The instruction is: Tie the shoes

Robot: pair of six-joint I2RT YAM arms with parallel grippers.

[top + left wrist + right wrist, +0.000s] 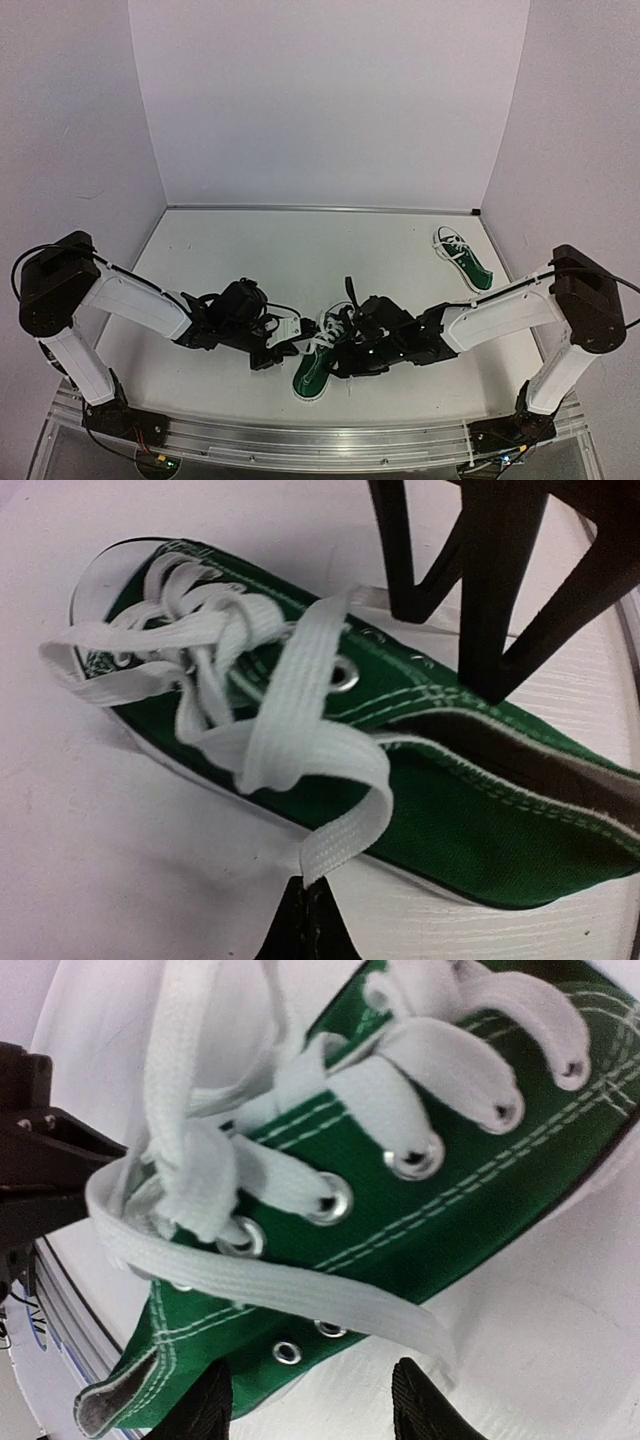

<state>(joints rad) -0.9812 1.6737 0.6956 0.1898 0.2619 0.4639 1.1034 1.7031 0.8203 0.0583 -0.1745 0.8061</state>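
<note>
while looking down from above, find the near shoe (318, 368) at the near middle of the bench (220, 250), green canvas with a white sole edge, set right between the two arm tips. well apart from it, at the far right close to the wall, find the far shoe (462, 258), sole down, laces loose, touched by neither arm.

seen from the left wrist: left claw (305, 925) pressed together at the bottom edge, pinching the free end of a flat white lace (300, 730). from that pinch, up over the green side of the near shoe in a broad curve and on toward the tangle of crossings near the toe. no knot or bow to be made out there, only loose loops. behind the shoe, two dark fingers (490, 590) of the other arm coming down, tips at the canvas near the collar; touching or just above, cannot tell.

seen from the right wrist: right claw (315, 1410) spread wide, one fingertip each side at the bottom edge, gripping nothing. between and above them, the same white band lying slack across the shoe's side, just below the metal eyelets (330, 1198), its other end running off left to the dark tip of the left claw.
</note>
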